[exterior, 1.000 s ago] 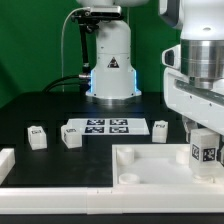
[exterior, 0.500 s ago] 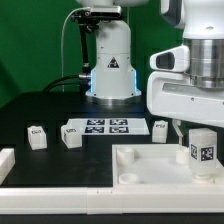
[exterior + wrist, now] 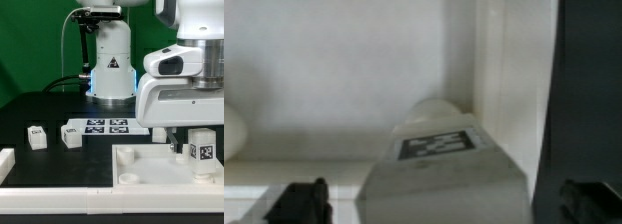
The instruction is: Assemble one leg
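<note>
A white leg [image 3: 204,150] with a square tag stands upright in the white tabletop [image 3: 150,168] at the exterior view's right. In the wrist view the same leg [image 3: 441,150] lies between my two dark fingers [image 3: 304,200], with a gap on each side. My gripper [image 3: 443,205] is open and holds nothing. In the exterior view the arm's big white hand [image 3: 185,90] hangs just above and left of this leg and hides all but one fingertip. Two more legs [image 3: 37,137] [image 3: 70,136] stand on the black table at the left.
The marker board [image 3: 100,127] lies flat in the middle, in front of the robot base [image 3: 110,70]. A white part [image 3: 6,160] sits at the left edge. The tabletop's raised rim [image 3: 125,155] runs beside the leg.
The arm's hand has swung toward the exterior view's left and now covers the small leg that stood right of the marker board. The leg in the tabletop has moved slightly left.
</note>
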